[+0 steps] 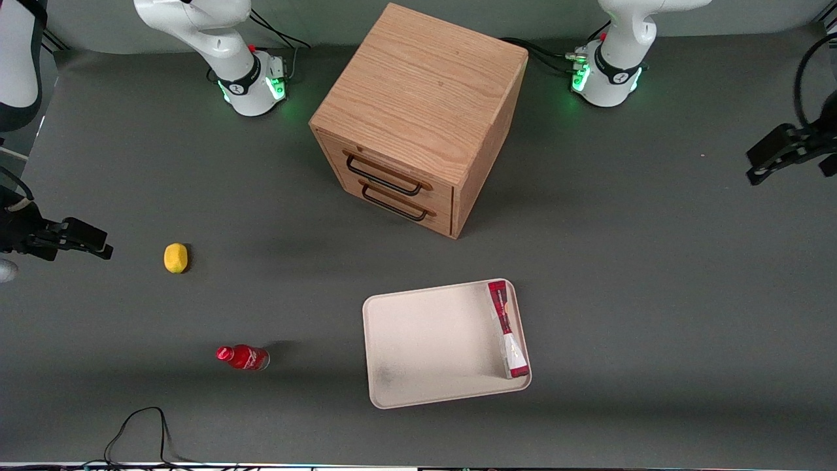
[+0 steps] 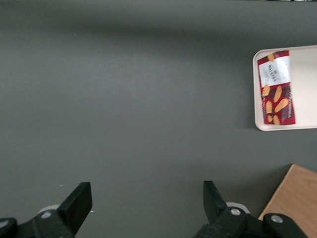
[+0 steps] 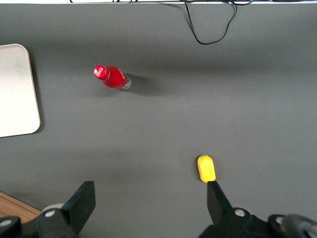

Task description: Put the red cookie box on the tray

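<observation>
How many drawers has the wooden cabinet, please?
2: the upper drawer and the lower drawer directly beneath it, each with a dark handle. The gripper hangs open toward the working arm's end of the table.

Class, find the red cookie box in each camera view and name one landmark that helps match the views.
Front view: red cookie box lies in the tray, along its rim toward the working arm's end.
Left wrist view: box in the tray, well away from the open end effector.
Right wrist view: not visible.
Shared landmark: the tray.
</observation>
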